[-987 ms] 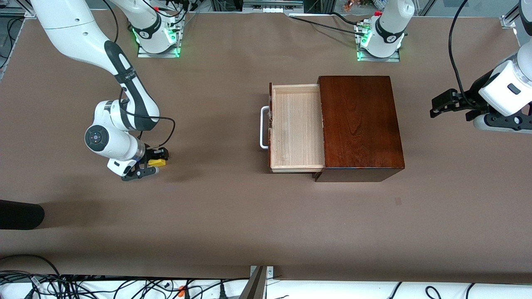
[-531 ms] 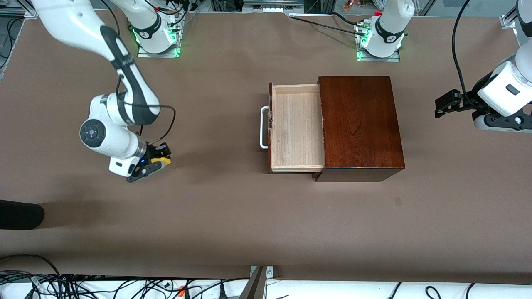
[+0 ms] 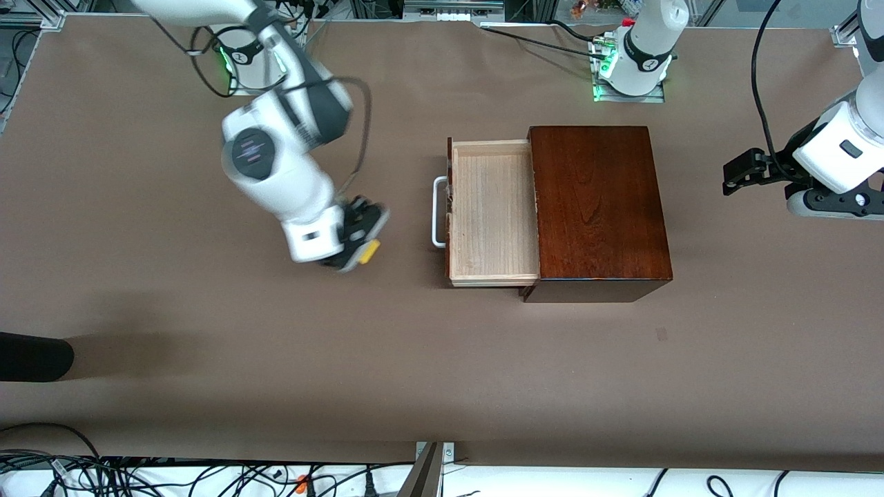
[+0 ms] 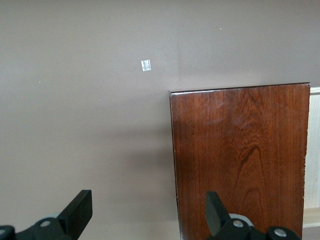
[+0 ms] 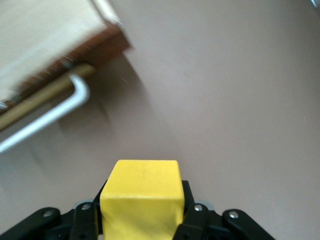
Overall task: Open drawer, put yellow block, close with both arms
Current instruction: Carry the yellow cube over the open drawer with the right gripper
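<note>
This is a robotics lab, or at least a test bench set up for robot trials. Two white Franka arms stand bolted on metal base plates point(image 3: 628, 93) at one edge of a broad table point(image 3: 387, 359) covered in plain brown matting, with green status lights glowing at each base. Black cables point(image 3: 525, 38) run from the bases across the matting, and a thick tangle of more wiring point(image 3: 138, 476) lies along the table's edge nearest the front camera. Aluminium framing point(image 3: 452, 8) lines the edge by the bases; what sits past it is too cut off to name, perhaps shelving or further equipment.
</note>
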You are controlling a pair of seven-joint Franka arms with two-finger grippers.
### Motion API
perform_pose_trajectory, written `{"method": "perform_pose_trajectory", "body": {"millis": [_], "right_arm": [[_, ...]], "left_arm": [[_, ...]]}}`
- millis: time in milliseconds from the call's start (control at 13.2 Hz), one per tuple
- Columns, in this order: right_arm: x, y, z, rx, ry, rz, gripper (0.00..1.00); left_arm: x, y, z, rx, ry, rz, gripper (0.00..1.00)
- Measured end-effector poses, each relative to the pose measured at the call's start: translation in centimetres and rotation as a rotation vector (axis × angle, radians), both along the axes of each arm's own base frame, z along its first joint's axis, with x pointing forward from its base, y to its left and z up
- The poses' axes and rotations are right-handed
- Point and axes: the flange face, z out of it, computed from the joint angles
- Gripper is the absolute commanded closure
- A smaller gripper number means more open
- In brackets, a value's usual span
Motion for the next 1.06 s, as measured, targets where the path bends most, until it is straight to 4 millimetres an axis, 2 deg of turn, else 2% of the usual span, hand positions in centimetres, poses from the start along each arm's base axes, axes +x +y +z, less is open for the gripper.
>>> {"method": "perform_pose_trajectory", "body": {"millis": [228,380,455,759,1063], "right_arm": [[-2.3,9.3,3.1,-0.066,-0.064,0.128,0.92],[-4.3,13.9,3.7,-0.086,-0.089,0.177,0.9],[-5.1,15.4,3.6,-0.095,-0.105,0.201,0.9],[-7.8,19.0,1.2,-0.121,-0.113,0.27,0.91],[-11.7,22.8,-2.5,-0.143,-0.087,0.358,0.91]], "left_arm": [[0.0,0.0,0.0,0.0,0.0,0.0,0.0],[0.0,0.0,0.0,0.0,0.0,0.0,0.0],[0.0,0.0,0.0,0.0,0.0,0.0,0.0],[0.0,0.0,0.0,0.0,-0.001,0.0,0.0],[0.0,0.0,0.0,0.0,-0.001,0.0,0.0]]}}
